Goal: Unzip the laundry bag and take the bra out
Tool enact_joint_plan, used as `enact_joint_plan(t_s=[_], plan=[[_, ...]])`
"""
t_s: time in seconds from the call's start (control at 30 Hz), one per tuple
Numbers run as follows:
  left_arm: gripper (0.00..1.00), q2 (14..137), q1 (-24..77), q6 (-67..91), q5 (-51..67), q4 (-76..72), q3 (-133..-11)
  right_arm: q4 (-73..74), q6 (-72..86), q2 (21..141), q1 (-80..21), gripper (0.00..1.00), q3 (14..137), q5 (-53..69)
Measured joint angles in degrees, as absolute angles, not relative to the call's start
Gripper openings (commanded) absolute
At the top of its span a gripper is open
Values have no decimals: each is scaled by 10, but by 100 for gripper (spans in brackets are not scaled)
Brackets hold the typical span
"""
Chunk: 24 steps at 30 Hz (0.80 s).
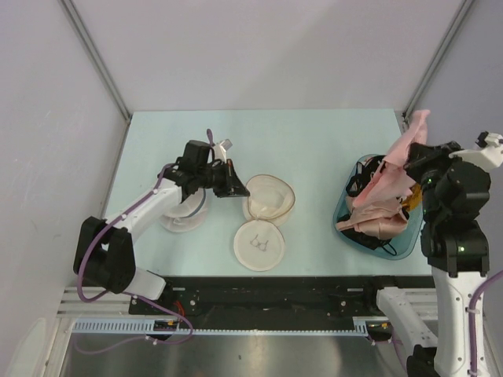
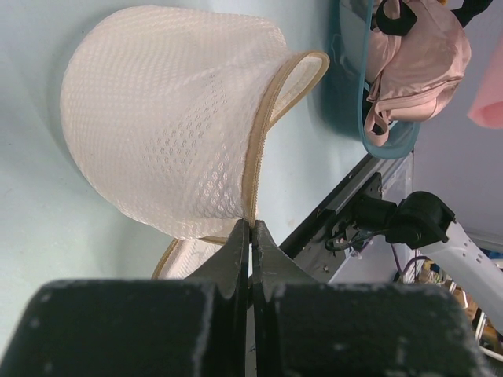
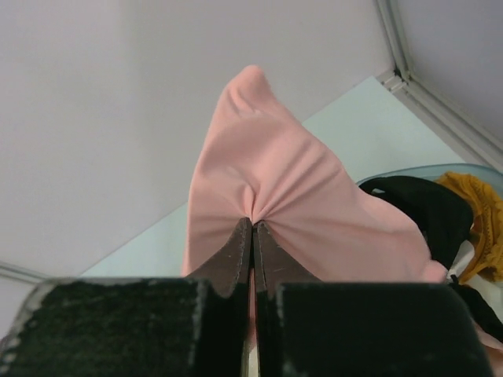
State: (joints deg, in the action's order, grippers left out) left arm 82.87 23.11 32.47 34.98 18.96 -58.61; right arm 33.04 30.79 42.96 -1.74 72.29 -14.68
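Note:
The laundry bag [image 1: 269,200] lies open at mid-table, one cream mesh half standing up. Its other half [image 1: 259,245], with the dark bra icon, lies flat in front. My left gripper [image 1: 240,191] is shut on the beige zip edge of the raised half [image 2: 255,157], fingertips [image 2: 251,225] pinching it. A pale pink bra [image 1: 376,216] with cup and straps [image 2: 416,55] lies in the teal basket. My right gripper [image 1: 415,153] is shut [image 3: 252,224] on pinker smooth fabric [image 3: 275,181] held above the basket. I cannot tell if that fabric is part of the bra.
The teal-blue basket [image 1: 397,250] at the right also holds black clothing [image 3: 416,208] and a yellow item [image 3: 475,204]. A whiter translucent round pouch [image 1: 185,218] sits under my left arm. The table's far edge meets the enclosure wall.

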Motion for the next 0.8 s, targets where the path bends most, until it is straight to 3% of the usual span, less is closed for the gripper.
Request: enact_joint_plan(t_s=[0.47, 0.6, 0.8], plan=[[0, 829, 230, 325, 353, 181, -581, 367, 273, 449, -16, 0, 734, -256], [0, 829, 230, 327, 359, 176, -574, 339, 263, 527, -14, 0, 689, -271], [0, 828, 230, 327, 362, 173, -566, 283, 265, 750, -8, 0, 629, -265]])
